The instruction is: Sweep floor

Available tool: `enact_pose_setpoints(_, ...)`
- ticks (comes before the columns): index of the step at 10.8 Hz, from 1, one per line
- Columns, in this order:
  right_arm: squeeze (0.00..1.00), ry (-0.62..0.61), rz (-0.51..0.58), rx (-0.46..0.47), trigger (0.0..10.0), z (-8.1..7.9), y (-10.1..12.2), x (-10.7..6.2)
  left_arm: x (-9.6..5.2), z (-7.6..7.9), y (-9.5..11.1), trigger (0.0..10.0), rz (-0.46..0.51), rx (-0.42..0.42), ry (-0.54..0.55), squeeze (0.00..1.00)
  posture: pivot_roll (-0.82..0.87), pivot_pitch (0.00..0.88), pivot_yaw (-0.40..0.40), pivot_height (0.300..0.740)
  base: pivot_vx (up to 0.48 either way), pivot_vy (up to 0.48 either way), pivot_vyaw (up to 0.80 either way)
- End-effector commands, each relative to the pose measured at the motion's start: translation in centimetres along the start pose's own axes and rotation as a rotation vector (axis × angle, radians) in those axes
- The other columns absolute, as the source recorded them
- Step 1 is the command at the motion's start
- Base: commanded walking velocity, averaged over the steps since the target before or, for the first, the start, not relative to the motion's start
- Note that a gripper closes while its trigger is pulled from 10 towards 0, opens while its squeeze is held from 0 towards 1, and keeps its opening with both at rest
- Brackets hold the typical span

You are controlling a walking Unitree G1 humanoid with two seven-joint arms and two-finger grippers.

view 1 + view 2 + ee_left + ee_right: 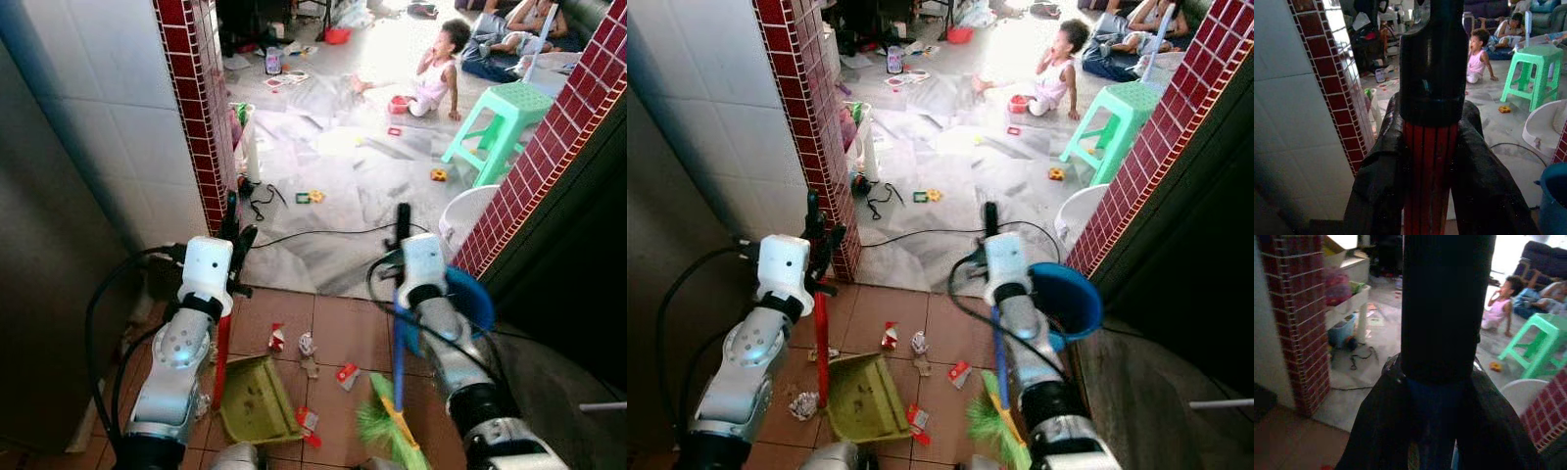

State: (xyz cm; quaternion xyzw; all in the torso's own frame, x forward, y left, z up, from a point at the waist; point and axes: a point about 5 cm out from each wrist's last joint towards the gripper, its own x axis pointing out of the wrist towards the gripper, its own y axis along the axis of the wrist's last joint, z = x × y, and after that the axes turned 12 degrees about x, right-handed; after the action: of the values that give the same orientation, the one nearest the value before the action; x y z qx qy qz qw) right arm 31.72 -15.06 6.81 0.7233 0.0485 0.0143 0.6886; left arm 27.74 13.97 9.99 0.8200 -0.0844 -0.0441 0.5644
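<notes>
Terracotta floor tiles [338,328] carry scattered paper scraps [306,345] between both tools. Left tool [235,235] is clenched on the red dustpan handle [221,357], its green pan [257,399] resting on the floor; right tool [400,235] grips the blue broom handle [399,362], green bristles [377,423] touching the tiles.

A green stool [511,110] stands at upper right, with a child [434,70] sitting on the floor beside it. A blue bucket [470,299] sits right of centre.

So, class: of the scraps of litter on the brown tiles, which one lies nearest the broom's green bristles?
The red-and-white scrap just ahead of the green bristles. The crumpled white piece and the other red scrap lie farther, toward the dustpan.
</notes>
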Motion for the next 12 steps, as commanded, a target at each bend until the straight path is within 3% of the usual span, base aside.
enact_pose_setpoints(1,0.0,-0.043,0.071,-0.006,10.0,0.5,1.7,0.8,0.6,-0.2,0.9,10.0,0.054,0.057,-0.032,0.0,0.04,0.0,-0.021,0.74,0.0,0.0,0.0)
enact_pose_setpoints(2,0.0,-0.076,0.092,-0.019,10.0,0.8,2.1,1.0,0.7,-0.4,0.7,10.0,0.048,0.103,-0.036,0.0,0.04,0.0,-0.019,0.74,0.0,0.0,0.0)
enact_pose_setpoints(6,0.0,-0.178,0.115,-0.043,10.0,2.0,2.5,1.2,1.3,-0.6,0.6,10.0,0.042,0.158,-0.092,0.0,0.08,0.0,-0.02,0.74,0.0,0.0,0.0)
enact_pose_setpoints(9,0.0,-0.201,0.112,-0.006,10.0,1.5,3.0,1.4,2.6,1.6,-0.4,10.0,0.024,0.18,-0.138,0.0,0.03,0.0,-0.029,0.74,0.0,0.0,0.0)
enact_pose_setpoints(10,0.0,-0.202,0.107,0.031,10.0,1.4,3.2,1.4,3.3,2.5,-0.4,10.0,-0.001,0.147,-0.148,0.0,0.02,0.0,-0.026,0.74,0.0,0.0,0.0)
enact_pose_setpoints(12,0.0,-0.217,0.118,0.038,10.0,2.0,3.7,1.4,3.6,3.8,0.5,10.0,0.039,0.124,-0.185,0.0,0.0,0.0,-0.041,0.74,0.0,0.0,0.0)
